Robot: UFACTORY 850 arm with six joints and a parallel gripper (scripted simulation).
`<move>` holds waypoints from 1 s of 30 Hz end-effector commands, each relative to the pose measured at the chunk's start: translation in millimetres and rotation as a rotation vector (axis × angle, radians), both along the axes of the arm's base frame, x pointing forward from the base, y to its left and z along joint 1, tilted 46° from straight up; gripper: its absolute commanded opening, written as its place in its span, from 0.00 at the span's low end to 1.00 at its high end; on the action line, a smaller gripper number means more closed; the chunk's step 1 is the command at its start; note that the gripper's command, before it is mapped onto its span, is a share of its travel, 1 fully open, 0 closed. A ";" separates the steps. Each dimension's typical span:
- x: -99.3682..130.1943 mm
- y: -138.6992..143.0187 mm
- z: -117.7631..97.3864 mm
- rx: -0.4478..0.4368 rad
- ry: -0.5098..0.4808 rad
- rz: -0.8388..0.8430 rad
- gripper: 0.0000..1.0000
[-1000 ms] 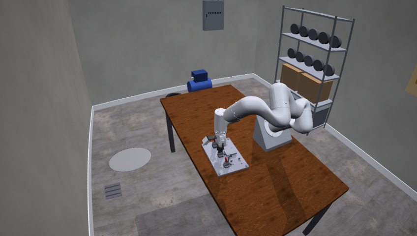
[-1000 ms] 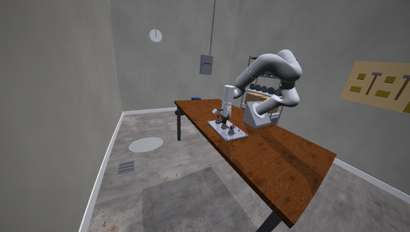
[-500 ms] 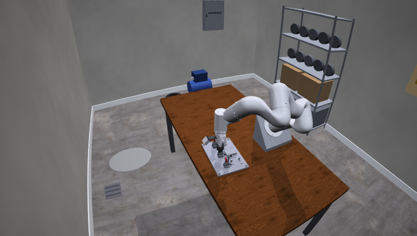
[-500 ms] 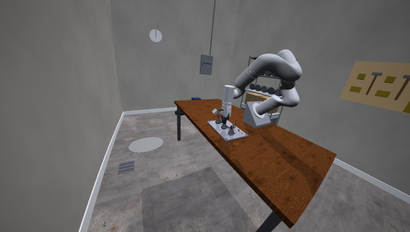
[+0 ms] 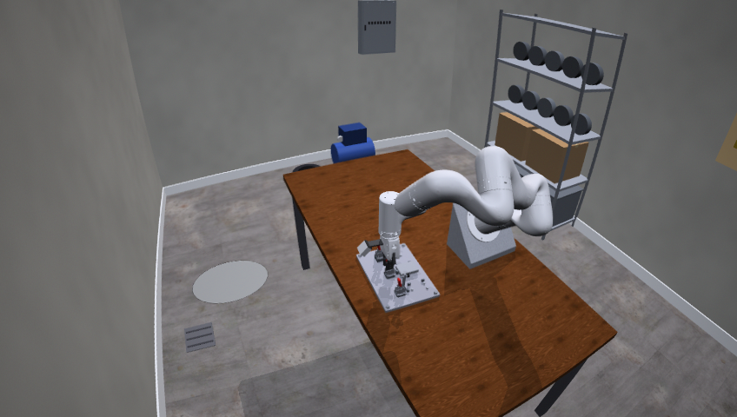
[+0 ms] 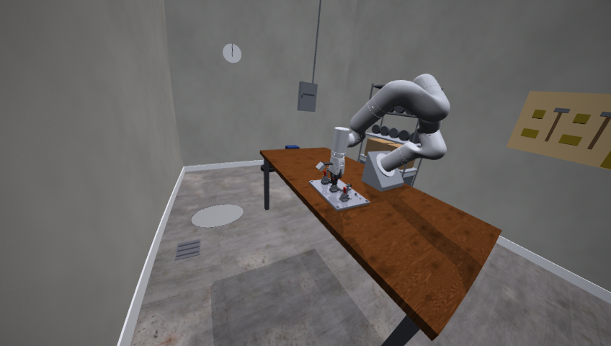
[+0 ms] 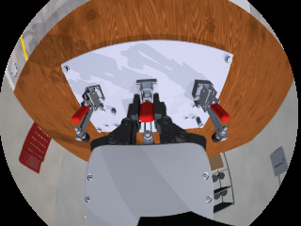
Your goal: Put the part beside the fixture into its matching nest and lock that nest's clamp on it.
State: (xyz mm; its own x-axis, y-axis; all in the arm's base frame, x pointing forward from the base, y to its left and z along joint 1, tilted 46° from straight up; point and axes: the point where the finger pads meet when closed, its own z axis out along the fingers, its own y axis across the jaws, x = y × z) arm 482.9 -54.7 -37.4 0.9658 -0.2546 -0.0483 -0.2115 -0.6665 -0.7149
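Grey block, far left: not the part but a dull grey piece mounted on the robot's wrist, held above the table; its tilt cannot be made out.
Left clamp: a toggle clamp (image 7: 85, 113) of bright metal links with a glossy red grip, standing free.
Middle clamp: the gripper (image 7: 146, 121) is pinched shut on the red handle (image 7: 146, 112) of the centre clamp, black fingers flanking it on both sides.
Right clamp: a matching clamp (image 7: 216, 113), red grip angled outward, untouched.
Fixture plate: a flat pale rectangle (image 7: 169, 63) with a mottled sheen, on the dark-grained wooden table (image 7: 157, 19).
Risk, handle: the smooth, narrow grip looks apt to slide out of the fingers if the arm pulls straight, not along the handle's arc.
Risk, toggle: stopping short of dead centre would likely leave the bar half-raised, in the part's way.
Risk, neighbours: the clamps stand near one another, so a wide swing could knock either side handle.
Risk, nest: pad spacing is too small to read here; this may be the wrong nest.
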 end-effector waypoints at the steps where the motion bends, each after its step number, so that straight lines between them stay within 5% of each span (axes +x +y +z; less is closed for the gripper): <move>1: 0.9 -0.7 0.4 -0.001 -0.001 -0.001 0.00; 30: 14.8 -3.5 -1.2 -0.001 -0.001 -0.001 0.00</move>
